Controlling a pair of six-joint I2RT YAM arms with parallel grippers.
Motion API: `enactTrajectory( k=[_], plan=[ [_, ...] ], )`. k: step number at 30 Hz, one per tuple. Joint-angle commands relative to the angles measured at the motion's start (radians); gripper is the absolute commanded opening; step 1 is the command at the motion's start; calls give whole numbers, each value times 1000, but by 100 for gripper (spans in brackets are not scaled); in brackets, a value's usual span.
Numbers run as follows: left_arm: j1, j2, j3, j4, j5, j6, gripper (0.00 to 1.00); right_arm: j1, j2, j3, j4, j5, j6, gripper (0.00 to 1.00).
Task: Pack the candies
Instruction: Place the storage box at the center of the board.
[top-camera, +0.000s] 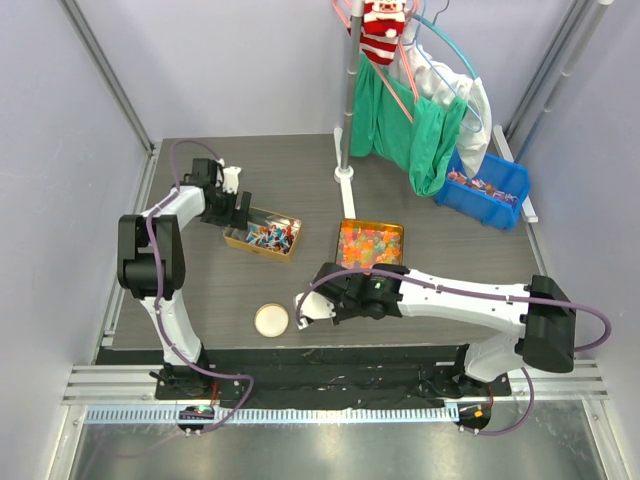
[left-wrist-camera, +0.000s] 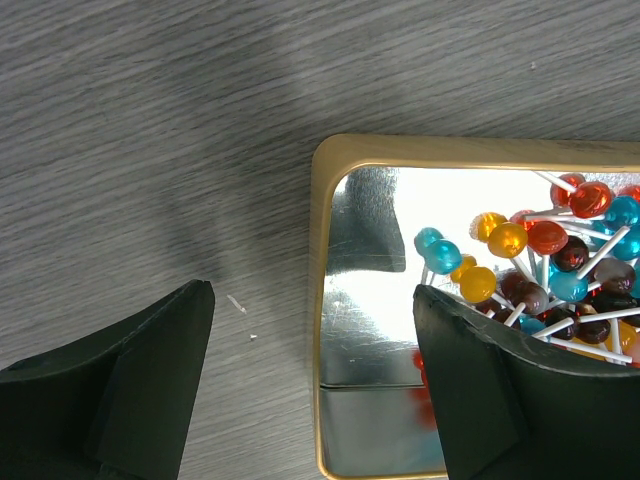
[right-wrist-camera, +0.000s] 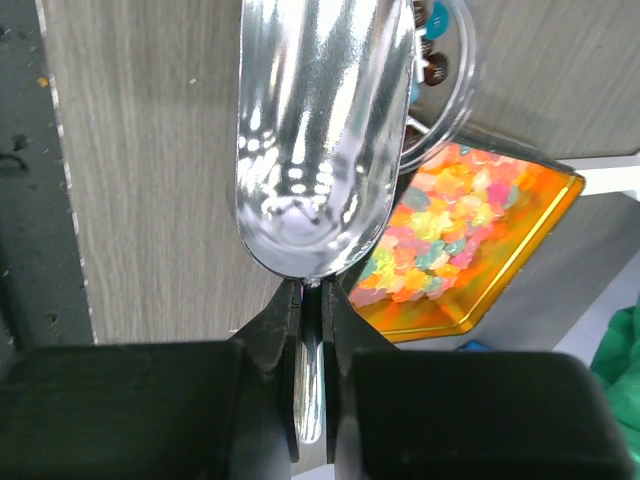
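I have the left tool (left-wrist-camera: 312, 292) spread wide, with nothing in it. It hangs low over one end of the gold tin (left-wrist-camera: 320, 300). One finger is over the bare table (left-wrist-camera: 150, 120), the other is over the tin's inside, and the rim runs between them. The candies (left-wrist-camera: 545, 240) lie heaped toward the other end of that tin. They are small round sweets in orange, blue, red and dark brown, on thin white sticks. The end under my tool shows only shiny metal.

The right tool (right-wrist-camera: 312, 300) is clamped tight on the flat handle of a metal scoop (right-wrist-camera: 320, 130). The scoop's bowl points away from the wrist, low over the table. Just beside the bowl sits a round clear container (right-wrist-camera: 455, 90), and a few dark and blue sweets show through its wall. From above, it lies nearer the table's front edge than either tin.

Beside the scoop lies the jelly tin (top-camera: 341, 240), full of orange, yellow and green jelly pieces (right-wrist-camera: 440, 220). The right arm crosses just in front of it.

Behind and between the two tins is the foot of a pole stand (top-camera: 344, 178) hung with hangers and green cloth (top-camera: 400, 125). A blue bin (top-camera: 505, 172) sits at the back right, holding small coloured things I cannot make out.
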Motion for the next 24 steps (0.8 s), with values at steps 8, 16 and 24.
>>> enactTrajectory(
  k=[8,16,24],
  plan=[
    [9,-1,29,3,24,0,84,-30,-14,0,139,77,9,1],
    [9,-4,27,2,25,-1,84,-73,9,-24,176,82,-3,1],
    [9,2,29,2,27,-1,84,-93,-14,-23,205,103,-18,1]
  ],
)
